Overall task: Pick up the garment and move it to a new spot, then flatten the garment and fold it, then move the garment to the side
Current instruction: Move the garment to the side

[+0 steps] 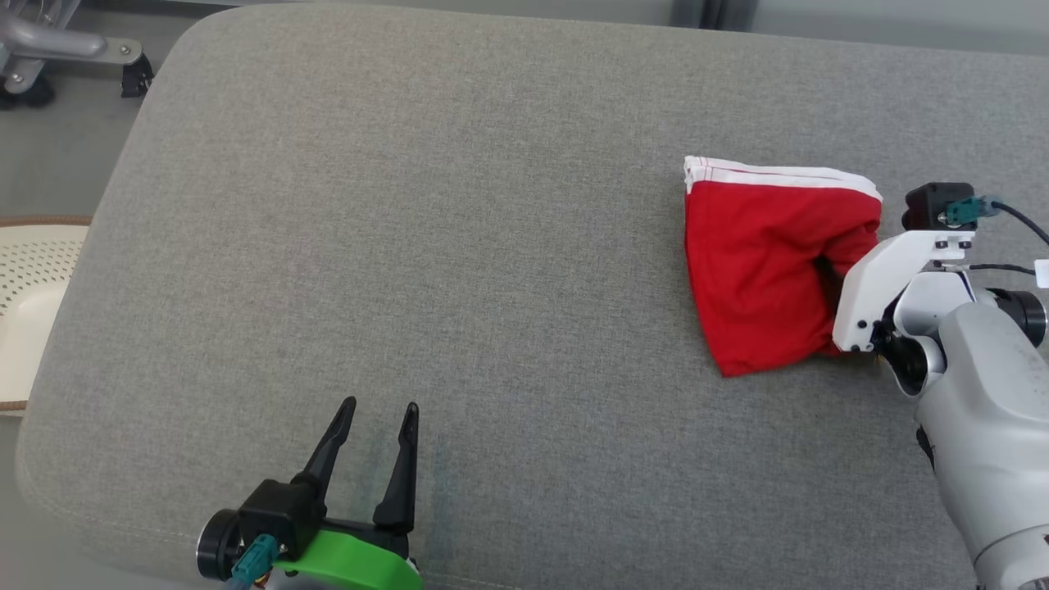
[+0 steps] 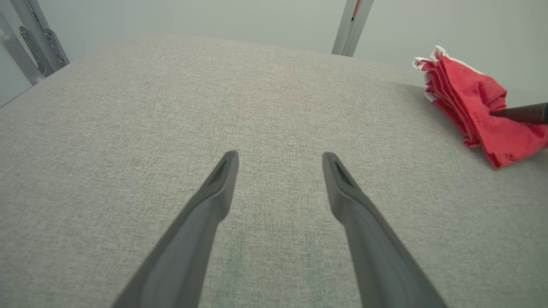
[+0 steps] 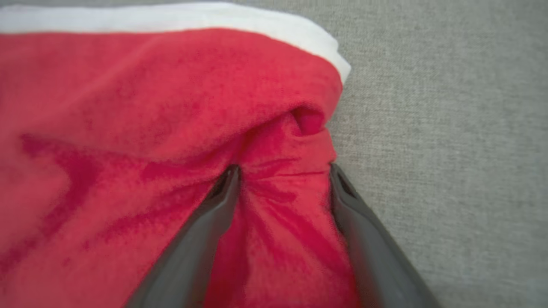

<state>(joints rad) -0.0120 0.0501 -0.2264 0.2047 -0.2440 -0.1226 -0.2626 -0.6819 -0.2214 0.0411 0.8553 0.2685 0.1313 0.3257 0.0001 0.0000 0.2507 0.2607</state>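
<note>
The garment [image 1: 762,270], red with a white band along its far edge, lies folded in a small bundle at the right of the grey cushioned surface [image 1: 459,246]. My right gripper [image 3: 284,171] stands open at the garment's right edge, and a bunched fold of the red cloth [image 3: 150,98] sits between its spread fingers. In the head view its white wrist mount [image 1: 877,287] covers the fingers. My left gripper [image 1: 381,406] is open and holds nothing, low over the surface near the front edge and far left of the garment. In the left wrist view the left gripper [image 2: 280,158] points across bare cushion, with the garment [image 2: 471,102] at upper right.
The cushion's rounded left edge drops to the floor, where a pale perforated object [image 1: 29,303] lies. A metal frame on casters [image 1: 49,49] stands at the far left corner. Metal posts [image 2: 351,25] rise behind the surface.
</note>
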